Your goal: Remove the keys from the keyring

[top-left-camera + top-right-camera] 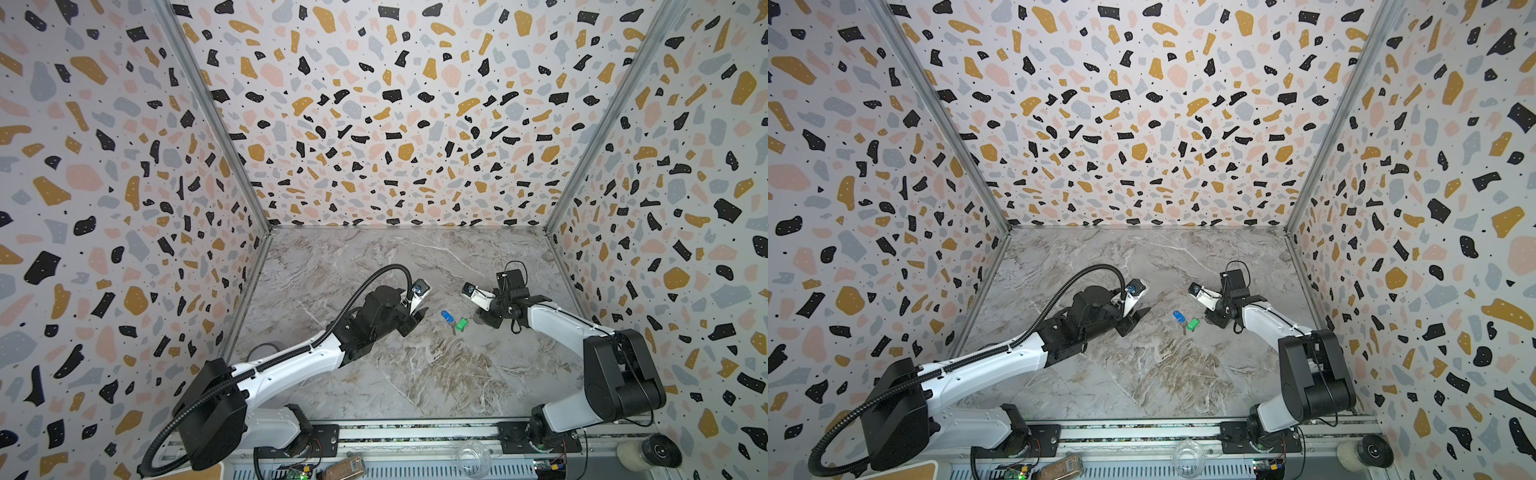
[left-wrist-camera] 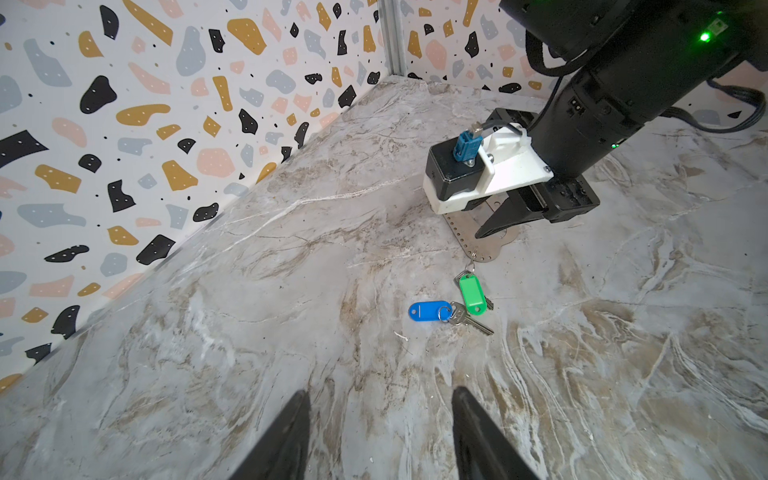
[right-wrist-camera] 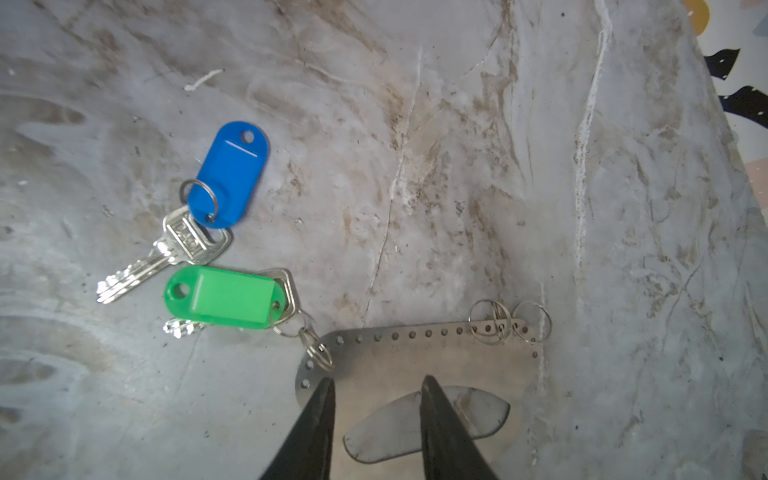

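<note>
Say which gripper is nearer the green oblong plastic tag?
Right. The right gripper is over the flat grey keyring beside the green tag; the left gripper hangs farther off.

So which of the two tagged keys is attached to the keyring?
The green-tagged key: small rings chain it to the perforated edge of the keyring. The blue-tagged key lies loose beside it.

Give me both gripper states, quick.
Left gripper: open, holding nothing.
Right gripper: open, fingertips down at the keyring, no grip visible.
</note>
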`<state>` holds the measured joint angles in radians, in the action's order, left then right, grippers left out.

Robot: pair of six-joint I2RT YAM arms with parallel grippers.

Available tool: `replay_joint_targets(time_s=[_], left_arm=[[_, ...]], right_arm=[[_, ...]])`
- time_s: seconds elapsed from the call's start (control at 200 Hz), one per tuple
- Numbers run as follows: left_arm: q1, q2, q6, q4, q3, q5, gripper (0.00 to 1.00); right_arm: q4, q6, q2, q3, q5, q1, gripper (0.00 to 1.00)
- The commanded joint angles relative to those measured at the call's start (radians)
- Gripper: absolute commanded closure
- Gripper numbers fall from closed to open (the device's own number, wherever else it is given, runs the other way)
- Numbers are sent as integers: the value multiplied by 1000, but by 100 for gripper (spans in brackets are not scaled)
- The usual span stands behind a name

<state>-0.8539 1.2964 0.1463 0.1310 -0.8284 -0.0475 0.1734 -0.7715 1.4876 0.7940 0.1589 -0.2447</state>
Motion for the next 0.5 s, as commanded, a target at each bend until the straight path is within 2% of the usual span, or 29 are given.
replay_joint_targets(time_s=[0.0, 0.21, 0.496], left_arm=[[-4, 0, 14, 28, 10, -9, 44], [-4, 16, 18, 27, 6, -9, 44], [-4, 20, 21, 16, 0, -12, 44]], right_arm=[[-16, -37, -10, -24, -22, -8, 64], [-47, -56, -18, -61, 5, -10, 64], [-96, -67, 21, -70, -24, -31, 67]])
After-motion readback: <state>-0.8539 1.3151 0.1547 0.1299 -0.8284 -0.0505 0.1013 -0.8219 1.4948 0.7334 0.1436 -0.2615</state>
